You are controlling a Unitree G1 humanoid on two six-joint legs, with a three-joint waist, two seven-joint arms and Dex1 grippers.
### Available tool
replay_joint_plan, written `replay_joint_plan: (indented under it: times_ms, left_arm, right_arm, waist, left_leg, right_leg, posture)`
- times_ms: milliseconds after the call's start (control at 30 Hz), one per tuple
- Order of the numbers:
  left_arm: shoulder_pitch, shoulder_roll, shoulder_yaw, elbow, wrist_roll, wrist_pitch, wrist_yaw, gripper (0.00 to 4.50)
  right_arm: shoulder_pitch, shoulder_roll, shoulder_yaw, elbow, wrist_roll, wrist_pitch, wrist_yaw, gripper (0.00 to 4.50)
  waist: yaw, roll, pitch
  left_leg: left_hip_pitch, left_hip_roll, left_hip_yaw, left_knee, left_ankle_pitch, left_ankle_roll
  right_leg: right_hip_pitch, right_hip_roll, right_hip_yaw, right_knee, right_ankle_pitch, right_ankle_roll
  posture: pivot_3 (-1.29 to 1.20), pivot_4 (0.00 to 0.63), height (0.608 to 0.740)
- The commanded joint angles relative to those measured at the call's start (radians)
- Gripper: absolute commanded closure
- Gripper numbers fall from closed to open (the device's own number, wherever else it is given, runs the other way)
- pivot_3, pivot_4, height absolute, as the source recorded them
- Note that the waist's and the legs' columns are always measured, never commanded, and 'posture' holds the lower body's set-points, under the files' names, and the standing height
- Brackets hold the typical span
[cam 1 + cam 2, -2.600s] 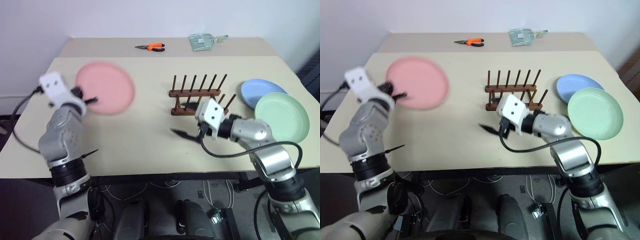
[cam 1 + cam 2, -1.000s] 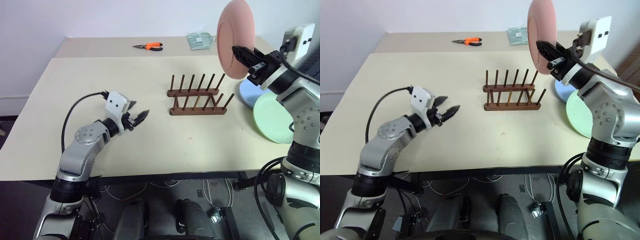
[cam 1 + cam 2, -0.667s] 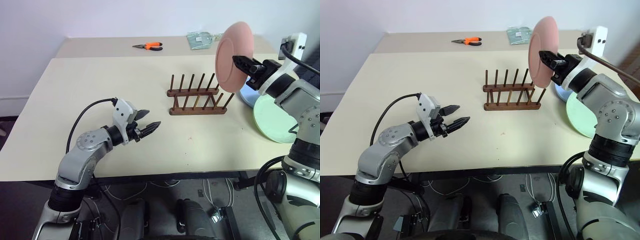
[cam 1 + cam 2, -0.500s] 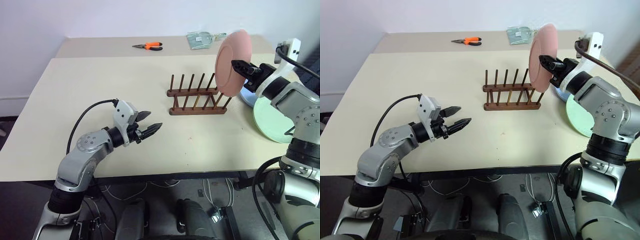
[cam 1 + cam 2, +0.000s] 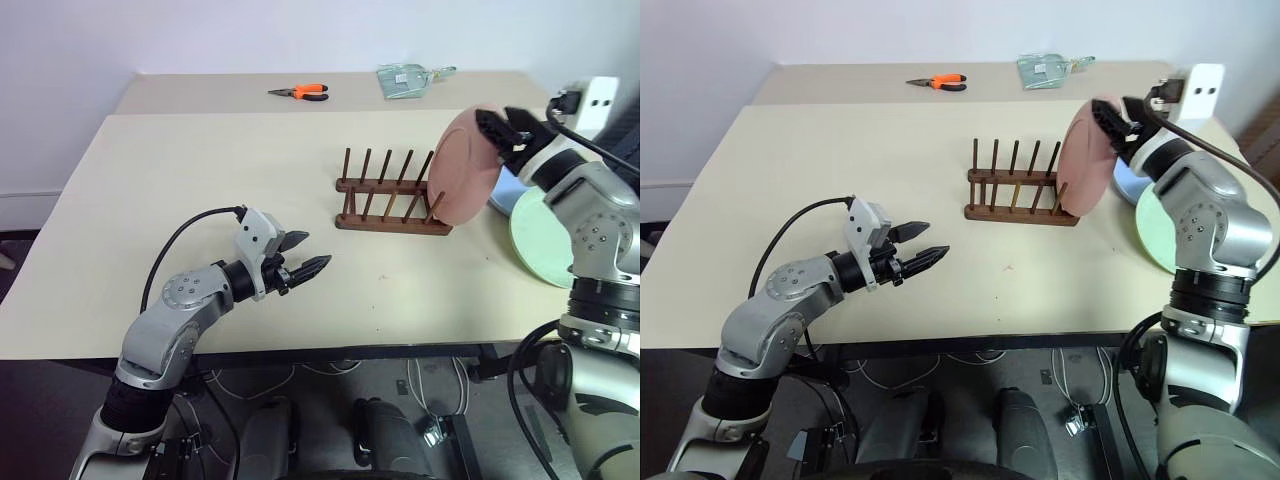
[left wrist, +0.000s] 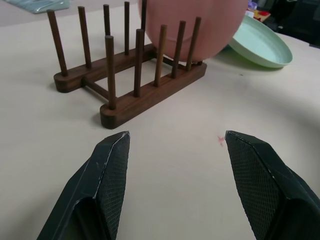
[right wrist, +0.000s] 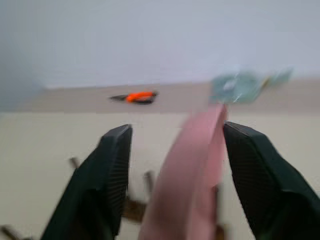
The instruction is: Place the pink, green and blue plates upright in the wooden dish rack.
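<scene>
round pink plastic plate (image 5: 463, 165): light, rigid, slick; grip at upper rim. right claw (image 7: 172, 165) spread around it, left claw (image 6: 175, 150) spread, empty.

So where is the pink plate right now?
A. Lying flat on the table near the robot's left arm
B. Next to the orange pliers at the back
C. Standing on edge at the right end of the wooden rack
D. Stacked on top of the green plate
C: the pink plate stands on edge among the end pegs of the wooden dish rack, with the right gripper open at its top rim; the green plate lies apart on the table.
</scene>
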Motion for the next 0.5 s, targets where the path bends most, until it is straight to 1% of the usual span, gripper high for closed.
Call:
replay_joint_plan:
  times_ms: [33,100,167,200,267,333,367,500]
  left_arm:
    - [-0.003,0.003,0.006,-0.036,0.001,-0.016,0.002,1.37]
    - [-0.002,0.006,0.004,-0.03,0.003,-0.02,-0.002,1.37]
    - [-0.004,0.01,-0.005,-0.019,0.007,-0.026,-0.012,1.37]
    - [-0.006,0.013,-0.012,-0.011,0.011,-0.031,-0.02,1.37]
    - [-0.015,0.012,-0.022,0.007,0.018,-0.041,-0.032,1.37]
    - [-0.034,0.006,-0.037,0.03,0.027,-0.053,-0.047,1.37]
    - [-0.043,0.004,-0.043,0.038,0.03,-0.058,-0.053,1.37]
    - [-0.059,-0.001,-0.048,0.057,0.034,-0.068,-0.061,1.37]
  right_arm:
    - [0.096,-0.134,-0.145,-0.05,0.031,-0.016,0.088,1.53]
    - [0.191,-0.192,-0.164,-0.055,0.023,-0.009,0.135,1.53]
    - [0.319,-0.233,-0.16,-0.1,-0.004,-0.029,0.19,1.53]
    - [0.372,-0.24,-0.163,-0.13,0.003,-0.008,0.198,1.53]
    - [0.454,-0.25,-0.134,-0.17,-0.033,0.012,0.179,1.53]
    - [0.553,-0.25,-0.031,-0.225,-0.135,-0.034,0.164,1.53]
    - [0.576,-0.24,0.013,-0.235,-0.177,-0.05,0.145,1.53]
    - [0.591,-0.23,0.175,-0.197,-0.369,-0.118,0.055,1.53]
  waist:
    - [0.005,0.0,0.0]
    - [0.009,0.0,0.0]
    - [0.005,0.0,0.0]
    - [-0.001,0.0,0.0]
    - [-0.007,0.001,0.0]
    - [-0.01,0.003,-0.001]
    - [-0.01,0.002,-0.001]
    - [-0.008,0.003,-0.001]
  left_leg:
    - [0.0,0.0,-0.001,0.0,0.0,0.0]
    - [0.0,0.0,-0.001,0.001,-0.001,0.002]
    - [0.001,0.0,-0.001,0.001,-0.001,0.002]
    - [0.001,0.0,-0.001,0.001,-0.001,0.002]
    - [0.003,0.001,0.0,0.001,-0.001,0.002]
    - [0.005,0.001,0.001,0.0,-0.001,0.002]
    - [0.005,0.002,0.001,0.0,-0.001,0.002]
    - [0.006,0.002,0.002,0.001,-0.001,0.002]
  right_leg:
    - [0.001,0.0,0.0,-0.001,0.0,0.0]
    - [0.002,0.0,0.0,-0.002,0.0,0.0]
    - [0.003,0.0,0.0,-0.004,0.0,0.0]
    - [0.004,-0.001,0.0,-0.004,0.0,0.0]
    - [0.005,-0.001,0.001,-0.004,0.0,0.0]
    - [0.004,0.0,0.003,-0.002,-0.001,-0.001]
    - [0.004,0.0,0.003,-0.001,-0.001,-0.001]
    - [0.004,0.002,0.004,-0.001,-0.002,-0.003]
  posture:
    - [0.0,0.15,0.74]
    - [0.0,0.15,0.74]
    - [0.0,0.15,0.74]
    - [0.0,0.15,0.74]
    - [0.0,0.15,0.74]
    - [0.0,0.15,0.74]
    - [0.0,0.15,0.74]
    - [0.0,0.15,0.74]
